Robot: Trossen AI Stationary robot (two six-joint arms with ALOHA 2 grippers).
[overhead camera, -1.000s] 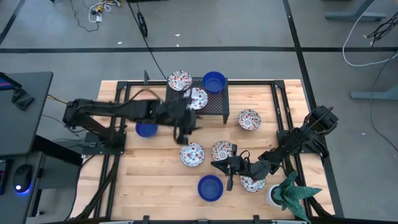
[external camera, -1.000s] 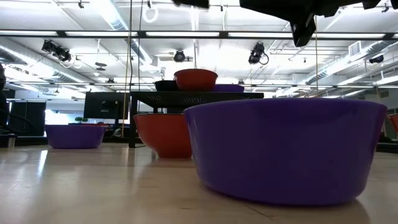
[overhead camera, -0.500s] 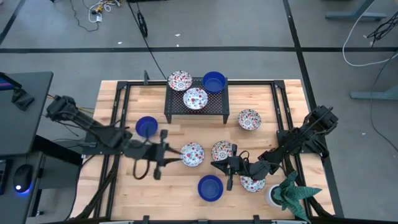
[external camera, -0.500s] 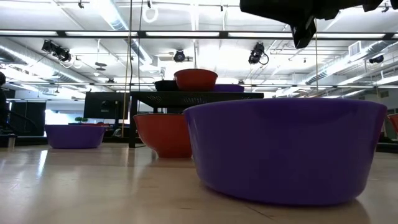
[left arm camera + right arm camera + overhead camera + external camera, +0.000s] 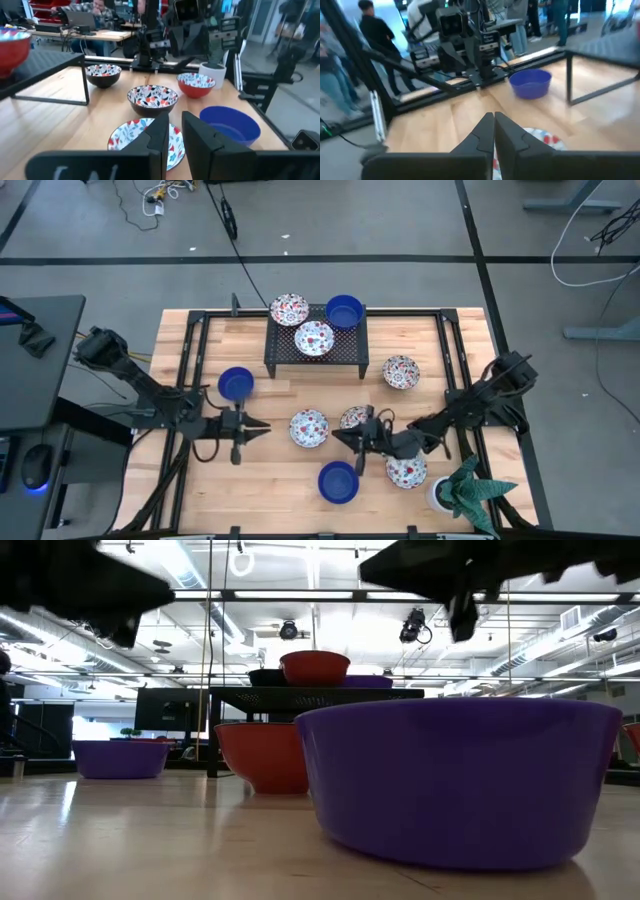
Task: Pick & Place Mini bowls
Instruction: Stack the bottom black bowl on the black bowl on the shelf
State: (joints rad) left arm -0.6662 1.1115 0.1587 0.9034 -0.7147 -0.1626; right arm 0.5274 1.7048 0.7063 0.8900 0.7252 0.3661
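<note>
Three mini bowls sit on the black rack (image 5: 346, 346): two floral (image 5: 289, 308), (image 5: 314, 338) and one blue (image 5: 344, 311). On the table rest a blue bowl (image 5: 236, 384), floral bowls (image 5: 308, 428), (image 5: 401, 372), (image 5: 407, 471), a floral bowl (image 5: 356, 417) partly hidden under my right gripper, and a blue bowl (image 5: 338, 481). At the table's left my left gripper (image 5: 262, 425) points level at the floral bowl (image 5: 145, 136), its fingers a narrow gap apart (image 5: 175, 132) and holding nothing. My right gripper (image 5: 338, 436) hangs shut (image 5: 494, 122) above the table.
A white pot with a green plant (image 5: 462, 490) stands at the near right corner. The near blue bowl (image 5: 455, 780) fills the low view. Black frame rails (image 5: 190, 360) run along the table's left and right sides. People stand in the room beyond the table.
My left gripper has drawn back from the rack toward the table's near left and sunk, and it now points level toward the right. The floral bowl at the rack's front stays on the rack. My right gripper has edged slightly toward the left.
</note>
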